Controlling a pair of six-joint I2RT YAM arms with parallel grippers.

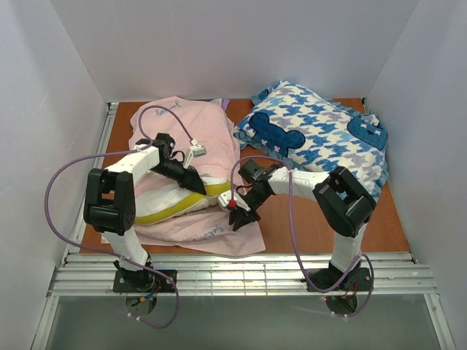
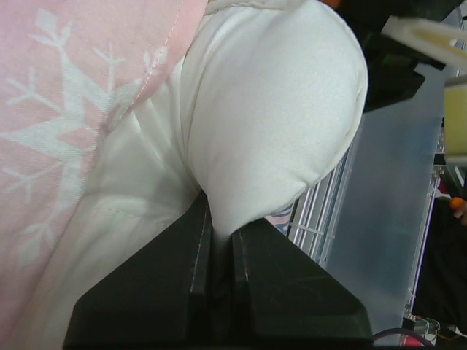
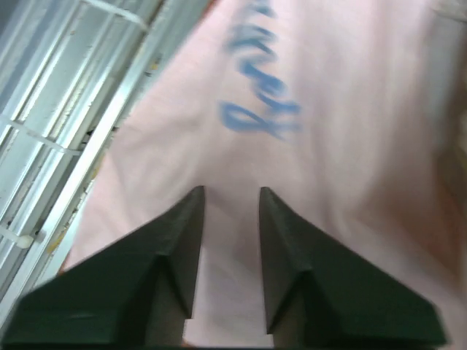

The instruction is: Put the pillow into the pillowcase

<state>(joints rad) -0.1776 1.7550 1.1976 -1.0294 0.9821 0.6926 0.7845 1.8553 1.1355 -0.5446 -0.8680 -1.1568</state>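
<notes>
You have bare table (image 1: 310, 230) right of the pillowcase (image 1: 208, 127); the patterned cushion (image 1: 321, 135) blocks the far right corner.

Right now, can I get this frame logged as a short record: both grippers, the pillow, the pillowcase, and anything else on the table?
left gripper: shut on a pinch of the pillow
right gripper: open, over the pillowcase near its front edge
pillow: yellow edge exposed, far part under the pillowcase
pillowcase: pink face up, rumpled
other: houndstooth cushion, back right, clear of both grippers
</notes>
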